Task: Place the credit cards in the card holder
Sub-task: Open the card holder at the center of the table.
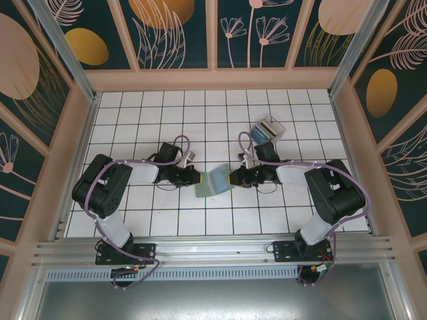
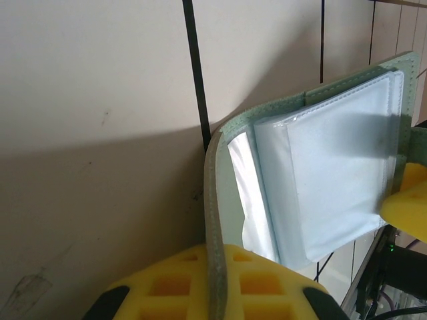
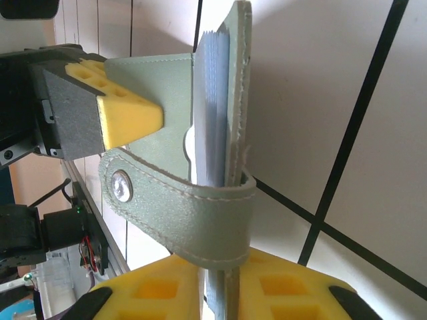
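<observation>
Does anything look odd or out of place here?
The card holder hangs half-open, pinched between the left pincer and right pincer rather than lying flat; its snap strap loops loosely around one cover.

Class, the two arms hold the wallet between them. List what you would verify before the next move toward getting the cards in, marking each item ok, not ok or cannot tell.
1. Clamp of the left gripper on the wallet: ok.
2. Clamp of the right gripper on the opposite edge: ok.
3. Wallet open, sleeves exposed: ok.
4. The strap free of the right fingers: cannot tell; it wraps the wallet's edge just above them.
5. One gripper free to fetch the cards: not ok; both hold the wallet, and the cards sit by the clear box.
</observation>
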`<act>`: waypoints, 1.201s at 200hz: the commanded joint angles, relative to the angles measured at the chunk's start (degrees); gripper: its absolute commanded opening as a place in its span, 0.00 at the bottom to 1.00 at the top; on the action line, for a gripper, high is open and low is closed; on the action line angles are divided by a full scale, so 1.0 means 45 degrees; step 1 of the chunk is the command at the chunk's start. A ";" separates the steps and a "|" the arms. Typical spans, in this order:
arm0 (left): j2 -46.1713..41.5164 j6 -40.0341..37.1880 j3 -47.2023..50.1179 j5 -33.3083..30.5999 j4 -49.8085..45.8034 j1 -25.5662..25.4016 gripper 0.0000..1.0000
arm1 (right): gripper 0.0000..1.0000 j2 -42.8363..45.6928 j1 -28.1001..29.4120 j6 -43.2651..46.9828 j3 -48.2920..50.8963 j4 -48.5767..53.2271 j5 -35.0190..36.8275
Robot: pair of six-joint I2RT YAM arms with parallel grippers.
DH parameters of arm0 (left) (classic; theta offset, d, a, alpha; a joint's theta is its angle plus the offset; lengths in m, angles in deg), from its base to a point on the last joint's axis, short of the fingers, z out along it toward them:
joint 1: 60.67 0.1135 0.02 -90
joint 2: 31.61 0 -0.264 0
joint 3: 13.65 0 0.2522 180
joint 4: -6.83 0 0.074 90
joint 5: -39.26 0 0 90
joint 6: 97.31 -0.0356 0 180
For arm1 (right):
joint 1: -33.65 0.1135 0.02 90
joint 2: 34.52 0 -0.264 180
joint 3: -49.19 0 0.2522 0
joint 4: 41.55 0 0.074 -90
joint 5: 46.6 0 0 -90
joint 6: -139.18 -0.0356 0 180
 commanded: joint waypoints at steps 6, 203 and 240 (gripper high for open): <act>0.0105 -0.0427 0.0193 -0.0351 -0.0742 0.0045 0.00 | 0.21 0.0190 -0.0240 0.0159 0.0451 -0.0666 -0.0682; 0.0502 -0.0347 0.0139 -0.0244 -0.0536 0.0045 0.00 | 0.23 -0.0475 -0.0363 0.0684 0.0380 -0.1137 -0.1259; 0.0492 -0.0378 0.0129 -0.0224 -0.0537 0.0045 0.00 | 0.19 -0.0738 -0.0265 0.0654 0.0408 -0.1199 -0.1103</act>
